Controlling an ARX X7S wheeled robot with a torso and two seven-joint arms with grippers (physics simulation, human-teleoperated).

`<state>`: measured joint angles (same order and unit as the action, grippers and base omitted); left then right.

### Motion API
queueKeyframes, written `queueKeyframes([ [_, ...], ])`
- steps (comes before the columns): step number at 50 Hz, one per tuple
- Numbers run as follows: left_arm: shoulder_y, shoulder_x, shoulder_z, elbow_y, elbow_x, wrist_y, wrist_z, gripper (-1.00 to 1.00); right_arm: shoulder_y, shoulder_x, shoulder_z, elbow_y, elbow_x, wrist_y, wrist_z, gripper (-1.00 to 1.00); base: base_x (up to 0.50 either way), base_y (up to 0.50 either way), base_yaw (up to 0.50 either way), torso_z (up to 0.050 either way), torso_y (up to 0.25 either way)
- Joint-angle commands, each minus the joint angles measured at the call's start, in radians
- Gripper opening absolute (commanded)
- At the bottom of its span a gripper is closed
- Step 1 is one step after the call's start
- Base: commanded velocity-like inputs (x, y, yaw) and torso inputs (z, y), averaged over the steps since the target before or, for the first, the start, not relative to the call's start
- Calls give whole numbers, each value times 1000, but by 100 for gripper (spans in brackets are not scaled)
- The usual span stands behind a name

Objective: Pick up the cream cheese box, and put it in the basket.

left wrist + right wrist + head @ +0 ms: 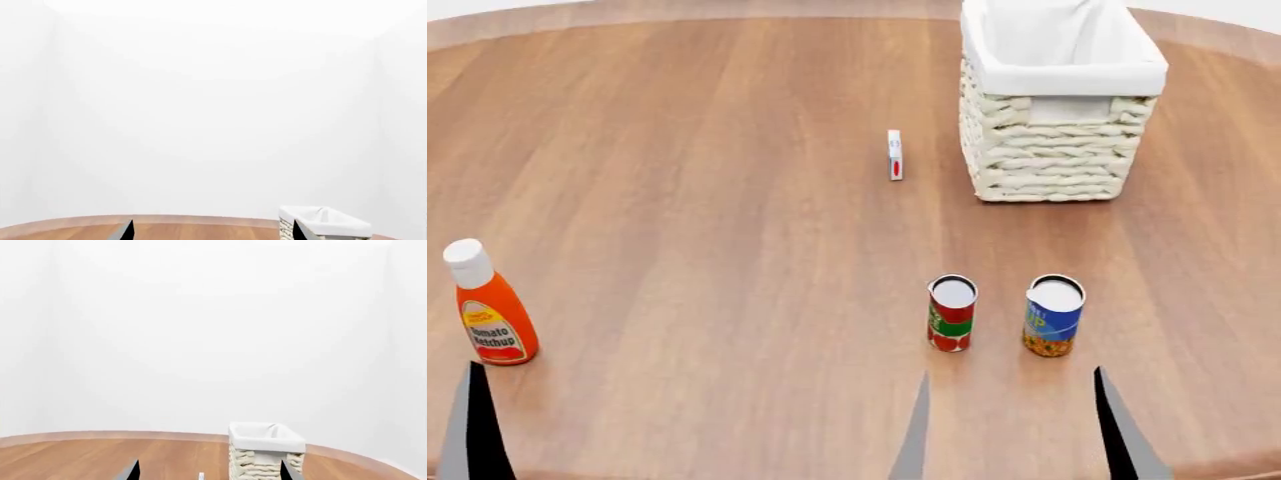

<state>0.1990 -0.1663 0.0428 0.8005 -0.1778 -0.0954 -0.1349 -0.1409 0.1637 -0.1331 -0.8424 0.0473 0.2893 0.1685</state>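
Note:
The cream cheese box [894,155], small, thin and white with a red mark, stands on edge on the wooden table just left of the basket [1054,150]. That basket is tall cream wicker with a white cloth liner. In the right wrist view the box [201,476] shows low between the fingers, far ahead, with the basket [267,450] to its side. My right gripper [1014,435] is open and empty at the table's near edge, in front of the two cans. My left gripper [213,234] is open and empty too; only one of its fingers [474,425] shows in the head view.
A red-green can [952,313] and a blue-yellow can [1053,316] stand side by side between my right gripper and the basket. A ketchup bottle [487,305] stands near the left finger. The round table [694,200] ends behind the basket.

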Motion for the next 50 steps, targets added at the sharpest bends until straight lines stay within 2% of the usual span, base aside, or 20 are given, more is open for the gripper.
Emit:
queueKeyframes([
  [1,9,-13,13,13,3,13,-8,100,0,10,-8,14,-6,-20,15,100,0,94,0,0,0],
  [50,17,-47,52,8,9,45,-43,100,8,43,-36,33,-2,-24,59,100,0,109,0,0,0],
])
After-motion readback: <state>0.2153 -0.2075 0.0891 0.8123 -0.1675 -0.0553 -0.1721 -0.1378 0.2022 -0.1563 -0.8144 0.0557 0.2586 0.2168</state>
